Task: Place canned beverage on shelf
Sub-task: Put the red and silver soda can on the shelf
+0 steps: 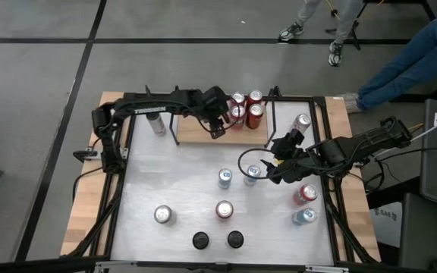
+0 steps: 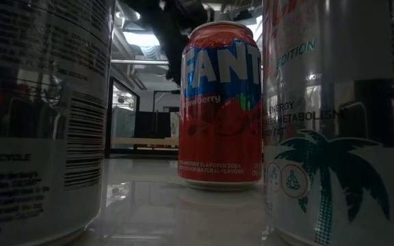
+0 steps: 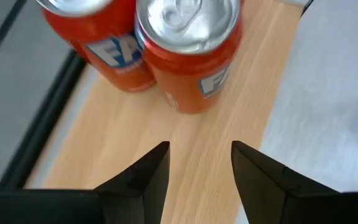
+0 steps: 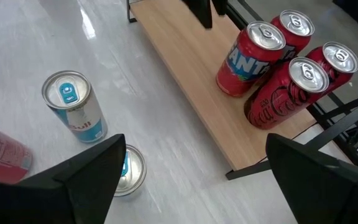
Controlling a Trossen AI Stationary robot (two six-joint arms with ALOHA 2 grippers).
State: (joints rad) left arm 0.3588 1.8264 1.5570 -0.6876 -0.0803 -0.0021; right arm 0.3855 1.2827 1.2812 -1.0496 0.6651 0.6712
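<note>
Shelf [image 1: 203, 130] lies at the table's far edge, long axis left-right; four red cans [image 1: 246, 110] stand upright on its right end. Our left gripper [image 1: 218, 130] hovers there empty, fingers partly open — right gripper [image 1: 258, 171] gapes wide over a blue can [image 1: 251, 175].

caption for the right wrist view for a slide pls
Open right gripper above a blue-topped can; four red cans clustered at one end of the shelf.

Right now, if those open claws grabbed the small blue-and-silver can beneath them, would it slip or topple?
The blue-and-silver can looks smooth and glossy, so probably slippery. Tall and narrow, it would likely tip, then roll, if pushed high. The right gripper spans it easily.
</note>
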